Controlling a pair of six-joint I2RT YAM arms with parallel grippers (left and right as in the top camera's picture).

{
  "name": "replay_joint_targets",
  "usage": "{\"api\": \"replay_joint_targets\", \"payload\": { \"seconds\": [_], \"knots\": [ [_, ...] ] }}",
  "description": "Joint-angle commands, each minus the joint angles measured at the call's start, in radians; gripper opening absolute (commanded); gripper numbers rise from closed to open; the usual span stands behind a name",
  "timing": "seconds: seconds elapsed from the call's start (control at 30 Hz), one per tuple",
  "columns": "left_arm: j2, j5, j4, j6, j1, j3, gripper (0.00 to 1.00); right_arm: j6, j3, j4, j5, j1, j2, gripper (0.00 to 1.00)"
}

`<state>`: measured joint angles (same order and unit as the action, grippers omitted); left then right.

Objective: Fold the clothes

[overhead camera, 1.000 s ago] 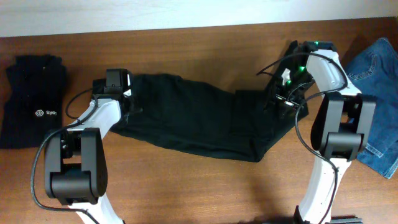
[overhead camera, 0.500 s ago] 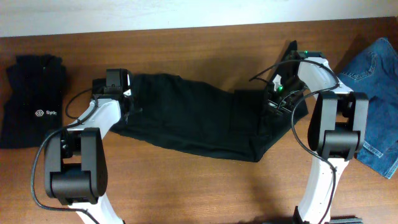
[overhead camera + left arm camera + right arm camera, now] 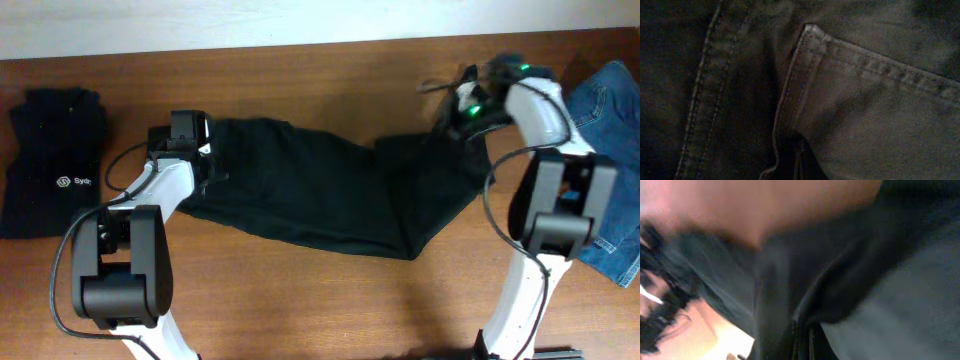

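Note:
The clothes (image 3: pixel 310 190), plain black trousers, lie stretched across the middle of the wooden table. At their left end my left gripper (image 3: pixel 207 168) is shut on the fabric. The left wrist view shows a stitched pocket corner (image 3: pixel 812 32) close up, with cloth pinched at my left gripper (image 3: pixel 798 167). My right gripper (image 3: pixel 462 108) is shut on the trousers' right end, which rises toward the back right. The blurred right wrist view shows a dark fold (image 3: pixel 840 295) caught in my right gripper (image 3: pixel 802 340).
A folded black garment with a small white logo (image 3: pixel 55 160) lies at the far left. Blue denim jeans (image 3: pixel 612 110) sit at the right edge, beside the right arm. Bare wood (image 3: pixel 300 300) runs along the table's front.
My right gripper has shut on the trousers' right end and drawn it up and back. The left arm has not moved.

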<state>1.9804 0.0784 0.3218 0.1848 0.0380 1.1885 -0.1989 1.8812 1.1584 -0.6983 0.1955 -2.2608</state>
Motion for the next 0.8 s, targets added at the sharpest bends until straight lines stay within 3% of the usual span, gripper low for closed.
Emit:
{"api": "replay_joint_targets", "payload": {
  "seconds": [0.0,0.33,0.53,0.57,0.67,0.73,0.77],
  "knots": [
    [0.080,0.068,0.034,0.013,-0.026,-0.038,0.00,-0.091,0.080,-0.026,0.027,0.090,0.011,0.04],
    [0.080,0.068,0.076,0.035,-0.026,-0.038,0.01,-0.251,0.115,-0.019,0.082,0.298,0.014,0.04],
    [0.080,0.068,0.077,0.055,-0.026,-0.038,0.01,-0.188,0.115,0.062,-0.013,0.379,0.022,0.04],
    [0.080,0.068,0.076,0.056,-0.026,-0.038,0.01,-0.153,0.115,0.098,-0.008,0.373,0.022,0.11],
    [0.080,0.068,0.075,0.066,-0.026,-0.037,0.01,-0.028,0.114,0.217,0.046,0.320,0.022,0.50],
    [0.080,0.068,0.074,0.066,-0.026,-0.037,0.01,0.031,0.114,0.259,0.090,0.269,0.022,0.68],
    [0.080,0.068,0.074,0.066,-0.026,-0.037,0.01,0.061,0.114,0.268,0.093,0.242,0.021,0.73]
  ]
}}
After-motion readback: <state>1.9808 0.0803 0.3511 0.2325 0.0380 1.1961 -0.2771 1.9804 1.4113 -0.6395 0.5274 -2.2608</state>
